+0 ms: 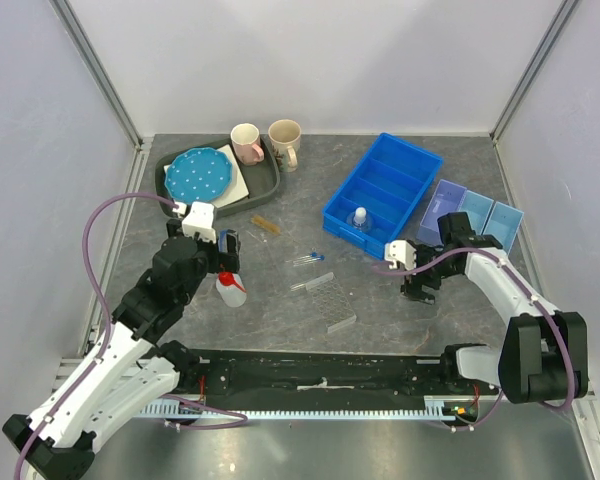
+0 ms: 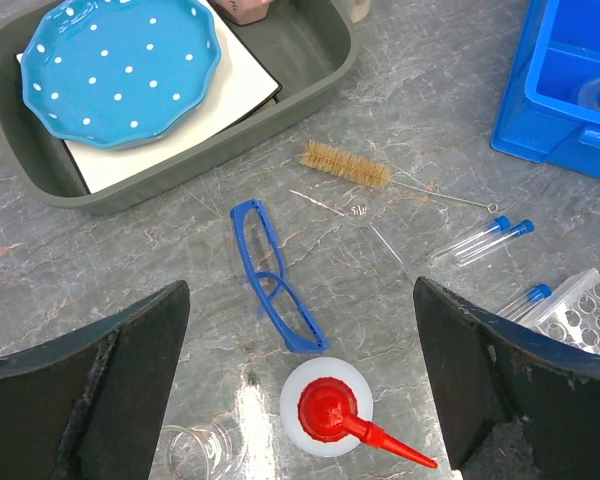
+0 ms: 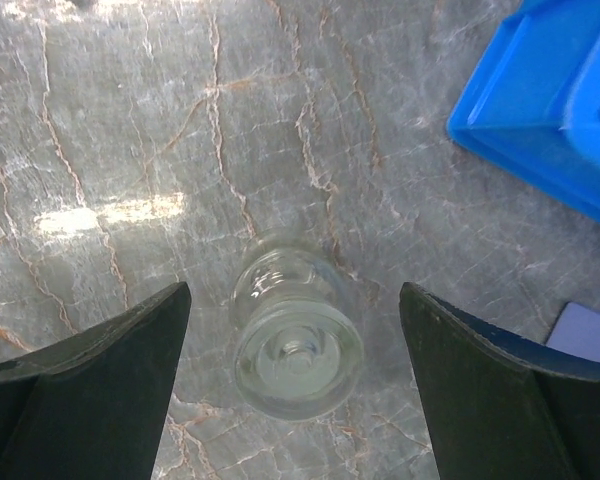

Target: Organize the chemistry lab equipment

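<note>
The white squeeze bottle (image 2: 327, 407) with its red cap stands upright on the table, and my left gripper (image 2: 300, 400) hangs open above it, one finger on each side and clear of it. Blue-framed safety glasses (image 2: 273, 277) lie just beyond the bottle. A small clear beaker (image 2: 195, 450) stands to the bottle's left. The tan brush (image 2: 345, 165), blue-capped tubes (image 2: 480, 240) and clear rack (image 2: 580, 310) lie further right. My right gripper (image 3: 295, 390) is open around a small clear glass piece (image 3: 295, 345) on the table, not touching it. From above, the left gripper (image 1: 227, 248) hovers high and the right gripper (image 1: 417, 290) low.
A grey tray (image 1: 265, 180) with a blue dotted plate (image 1: 200, 173) sits at the back left, with one mug in it and another beside it. A blue divided bin (image 1: 405, 165) holds a small bottle. A pale blue tray (image 1: 480, 212) lies to its right.
</note>
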Robot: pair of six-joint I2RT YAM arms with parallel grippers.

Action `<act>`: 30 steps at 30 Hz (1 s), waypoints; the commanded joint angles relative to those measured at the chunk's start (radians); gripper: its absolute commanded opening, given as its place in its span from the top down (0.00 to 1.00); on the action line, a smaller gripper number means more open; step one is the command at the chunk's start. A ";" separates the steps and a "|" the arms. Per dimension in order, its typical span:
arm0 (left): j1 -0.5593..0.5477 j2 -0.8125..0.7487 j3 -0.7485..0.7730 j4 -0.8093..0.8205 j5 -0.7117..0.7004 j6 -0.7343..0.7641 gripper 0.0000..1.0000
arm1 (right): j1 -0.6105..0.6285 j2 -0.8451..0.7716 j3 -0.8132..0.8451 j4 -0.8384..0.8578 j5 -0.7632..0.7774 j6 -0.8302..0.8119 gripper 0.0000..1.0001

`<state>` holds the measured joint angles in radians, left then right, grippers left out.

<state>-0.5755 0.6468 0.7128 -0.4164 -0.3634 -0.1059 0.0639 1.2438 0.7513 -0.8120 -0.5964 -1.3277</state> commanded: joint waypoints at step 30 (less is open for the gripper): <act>0.005 -0.019 -0.015 0.045 0.012 0.038 0.03 | 0.010 0.043 0.019 0.097 -0.066 0.228 0.76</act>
<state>-0.5755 0.6384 0.6979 -0.4141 -0.3573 -0.1043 0.0700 1.3125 0.7223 -0.7136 -0.5873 -1.1545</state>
